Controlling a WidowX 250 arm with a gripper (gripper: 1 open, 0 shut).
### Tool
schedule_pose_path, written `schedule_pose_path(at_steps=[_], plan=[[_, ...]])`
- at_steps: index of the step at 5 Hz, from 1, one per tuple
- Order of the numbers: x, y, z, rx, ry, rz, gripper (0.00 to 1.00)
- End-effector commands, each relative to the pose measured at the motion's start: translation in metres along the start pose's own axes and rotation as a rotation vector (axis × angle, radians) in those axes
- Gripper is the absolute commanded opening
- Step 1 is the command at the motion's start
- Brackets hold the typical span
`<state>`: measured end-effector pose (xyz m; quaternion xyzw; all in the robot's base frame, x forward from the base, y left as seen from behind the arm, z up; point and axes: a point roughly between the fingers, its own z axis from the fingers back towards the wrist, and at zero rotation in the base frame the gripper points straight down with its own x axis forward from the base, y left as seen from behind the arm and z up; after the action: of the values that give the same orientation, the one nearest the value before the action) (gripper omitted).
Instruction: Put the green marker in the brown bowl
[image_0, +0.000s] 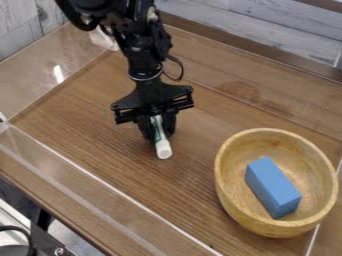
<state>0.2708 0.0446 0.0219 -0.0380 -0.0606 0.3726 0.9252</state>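
Here, the black gripper (156, 128) points down, jaws clenched on the green marker (159, 139) low over the table (94, 190); lifting straight up before crossing to the brown bowl (277, 183) seems wisest.

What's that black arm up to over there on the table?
The robot arm's gripper is low over the wooden table, closed on a green marker. To the right sits a brown bowl holding a blue block. The marker isn't in the bowl yet.
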Motion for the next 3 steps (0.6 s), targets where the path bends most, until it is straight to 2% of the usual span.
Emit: schedule_pose_path(at_steps=[1, 3], plan=[[0.0063, -0.0028, 0.0051, 0.0, -0.045, -0.028, 0.0], [0.0089, -0.0019, 0.0009, 0.015, -0.062, -0.06, 0.0]])
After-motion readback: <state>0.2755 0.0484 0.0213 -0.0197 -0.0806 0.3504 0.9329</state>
